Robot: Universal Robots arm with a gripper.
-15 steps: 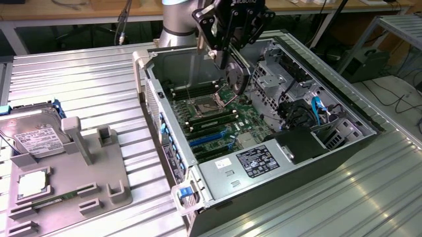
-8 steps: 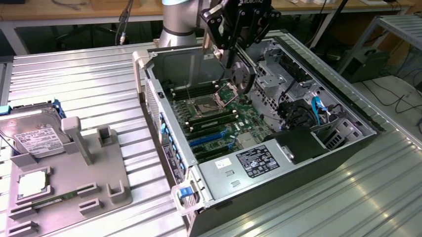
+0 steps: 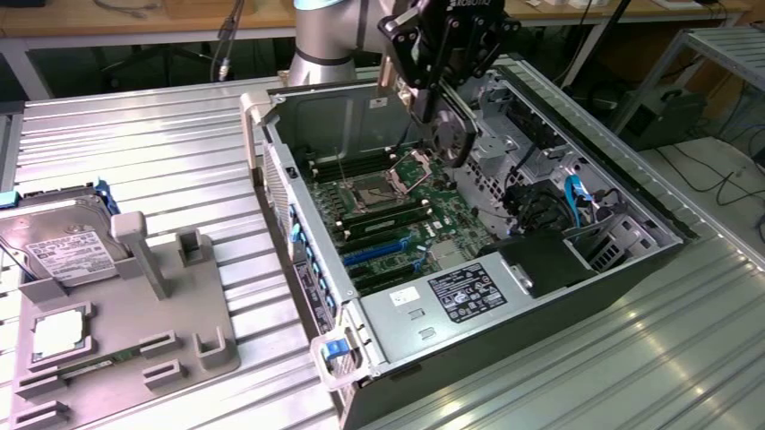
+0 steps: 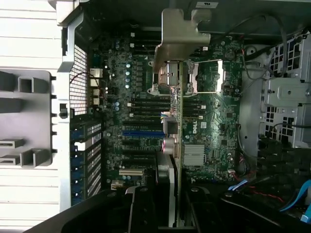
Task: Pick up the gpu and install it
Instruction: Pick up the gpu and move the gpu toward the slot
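My gripper (image 3: pixel 438 85) hangs over the far end of the open computer case (image 3: pixel 313 296) and is shut on the gpu (image 3: pixel 447 134). The card hangs upright below the fingers, its black round cooler facing the exterior view's left, above the motherboard (image 3: pixel 400 215). In the wrist view the gpu (image 4: pixel 179 121) shows edge-on as a thin green strip, with its silver end bracket (image 4: pixel 181 34) at the far end. The gripper (image 4: pixel 170 213) clamps it between dark fingers (image 4: pixel 142 208). The blue expansion slots (image 4: pixel 141 132) lie beneath and beside the card, apart from it.
A grey fixture tray (image 3: pixel 132 340) at the exterior view's left carries a silver hard drive (image 3: pixel 66 251) and a square chip (image 3: pixel 57 336). Inside the case are a labelled power supply (image 3: pixel 478 291), blue cables (image 3: pixel 574 202) and drive cages (image 3: pixel 514 143). Everything rests on a ribbed metal table (image 3: pixel 156 152).
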